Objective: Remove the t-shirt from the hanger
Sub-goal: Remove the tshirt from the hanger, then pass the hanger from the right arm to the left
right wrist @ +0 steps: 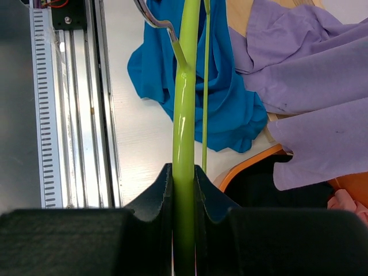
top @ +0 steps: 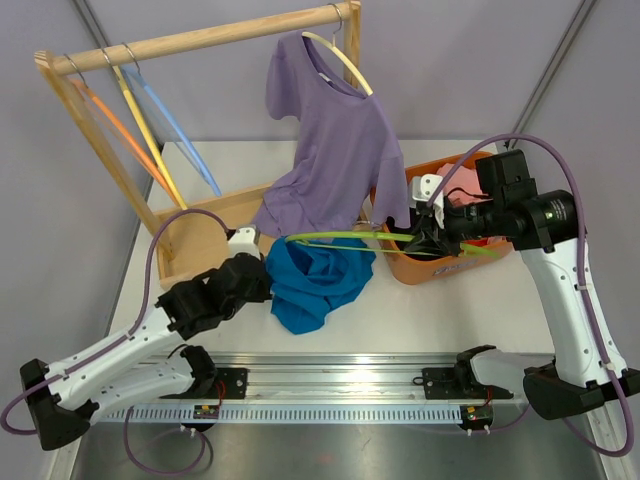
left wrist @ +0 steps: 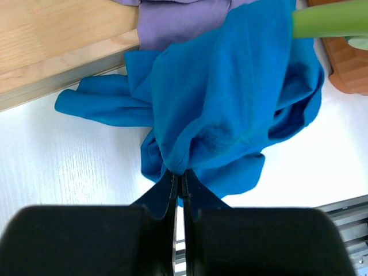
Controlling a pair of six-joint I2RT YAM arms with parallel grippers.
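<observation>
- The blue t-shirt (top: 315,282) lies bunched on the tabletop (top: 450,320); it looks soft, light and limp.
- The left pincer (left wrist: 179,179) pinches a fabric fold, a fair hold.
- The right pincer (right wrist: 184,172) clamps the stiff green hanger (right wrist: 183,115).

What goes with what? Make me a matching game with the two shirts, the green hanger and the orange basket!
Things:
1. blue t-shirt
2. purple t-shirt
3. green hanger
4. orange basket

Where it is:
A. gripped by the right tool
B. holds pink cloth
C. pinched by the left tool
D. hanging on the wooden rack

Pairs: 1-C, 2-D, 3-A, 4-B.
</observation>
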